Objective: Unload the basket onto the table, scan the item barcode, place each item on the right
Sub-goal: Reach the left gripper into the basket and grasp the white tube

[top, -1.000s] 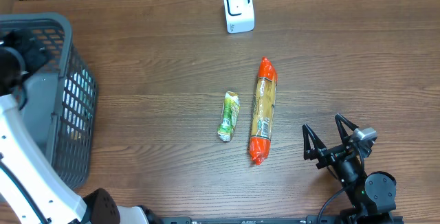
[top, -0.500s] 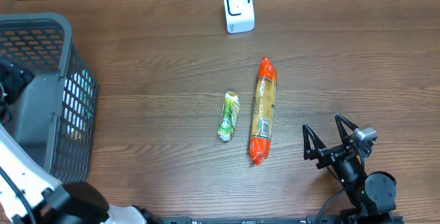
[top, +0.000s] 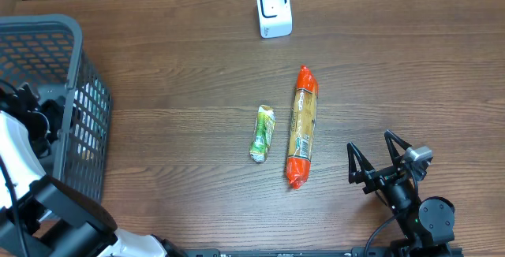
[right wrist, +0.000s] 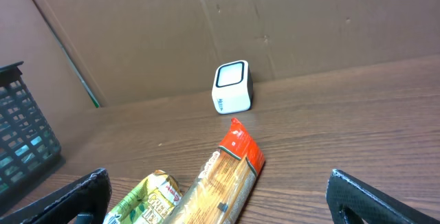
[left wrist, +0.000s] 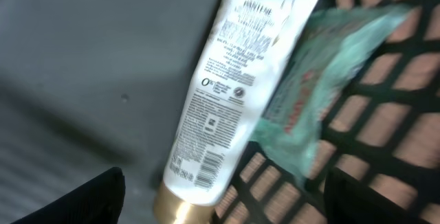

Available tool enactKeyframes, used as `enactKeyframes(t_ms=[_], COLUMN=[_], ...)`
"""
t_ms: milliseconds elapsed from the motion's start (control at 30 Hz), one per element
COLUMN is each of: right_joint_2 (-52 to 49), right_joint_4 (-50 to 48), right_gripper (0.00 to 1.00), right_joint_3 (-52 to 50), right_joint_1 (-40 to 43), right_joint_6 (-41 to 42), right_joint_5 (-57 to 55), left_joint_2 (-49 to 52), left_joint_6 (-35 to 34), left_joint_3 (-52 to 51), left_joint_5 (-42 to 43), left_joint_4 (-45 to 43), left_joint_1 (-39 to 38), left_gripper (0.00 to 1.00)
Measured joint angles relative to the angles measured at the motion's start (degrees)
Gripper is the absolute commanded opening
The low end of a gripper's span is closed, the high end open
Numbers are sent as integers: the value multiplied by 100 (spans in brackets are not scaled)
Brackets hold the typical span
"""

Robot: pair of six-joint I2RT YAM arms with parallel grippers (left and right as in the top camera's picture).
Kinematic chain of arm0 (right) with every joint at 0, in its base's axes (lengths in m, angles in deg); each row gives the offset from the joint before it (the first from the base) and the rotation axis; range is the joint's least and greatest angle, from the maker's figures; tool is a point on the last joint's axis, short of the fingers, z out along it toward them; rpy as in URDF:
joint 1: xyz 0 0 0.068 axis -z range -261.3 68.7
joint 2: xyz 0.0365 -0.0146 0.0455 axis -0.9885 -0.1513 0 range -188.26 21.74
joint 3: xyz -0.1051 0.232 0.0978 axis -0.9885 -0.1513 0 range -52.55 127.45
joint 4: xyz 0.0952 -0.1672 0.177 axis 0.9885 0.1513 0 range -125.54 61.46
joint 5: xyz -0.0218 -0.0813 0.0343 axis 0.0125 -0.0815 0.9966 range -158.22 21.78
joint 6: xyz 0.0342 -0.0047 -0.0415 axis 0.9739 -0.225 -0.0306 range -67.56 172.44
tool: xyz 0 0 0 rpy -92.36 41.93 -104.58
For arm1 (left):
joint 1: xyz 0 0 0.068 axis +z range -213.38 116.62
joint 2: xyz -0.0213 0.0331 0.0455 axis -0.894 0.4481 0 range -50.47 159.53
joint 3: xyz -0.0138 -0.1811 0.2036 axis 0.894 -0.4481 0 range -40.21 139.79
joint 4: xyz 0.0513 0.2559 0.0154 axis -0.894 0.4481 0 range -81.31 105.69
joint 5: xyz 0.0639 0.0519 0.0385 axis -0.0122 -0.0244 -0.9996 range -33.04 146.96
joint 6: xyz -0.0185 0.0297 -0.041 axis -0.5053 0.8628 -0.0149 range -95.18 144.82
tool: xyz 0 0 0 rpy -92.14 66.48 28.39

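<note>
The left end effector [left wrist: 223, 198] gapes wide over a white tube [left wrist: 220, 100] in the basket [top: 47, 24]; the right end effector [top: 369, 143] is wide too.

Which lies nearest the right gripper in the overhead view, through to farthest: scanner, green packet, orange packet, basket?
From the right gripper:
1. orange packet, mid-table.
2. green packet, just beyond it.
3. scanner, at the far back.
4. basket, opposite end.

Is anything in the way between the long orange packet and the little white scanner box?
No, nothing visible is. Only bare wooden table lies between the orange packet and the white scanner at the far edge. The green packet lies beside the orange one, off that path.
</note>
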Motion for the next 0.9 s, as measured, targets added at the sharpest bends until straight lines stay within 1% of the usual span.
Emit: enactKeyframes(t_ms=[200,367,600,767,833,900], right_joint_2=[0,0,0,0,0,0], right_joint_4=[-2,-2,-2,-4,0,0], right_gripper=[100,100,100,100,100,100], right_joint_3=[0,0,0,0,0,0], right_joint_1=[0,0,0,2,0,0], right_joint_6=[-2,0,0,-2,0,-2], right_joint_5=[0,0,2,-2,0,-2], left_joint_2=[125,125,125,125,125,125], left_joint_6=[509,800,1045,1069,1071,1102], left_joint_3=[-584,-903,-1427,-1869,-2061,-2212], left_joint_5=[17,15,-76,-96,-94,-92], left_joint_4=[-603,-1010,-1716,-2317,-2527,-2677], left_joint_1=[26,24,24,24,24,24], left_gripper=[82,82,77,68,63,53])
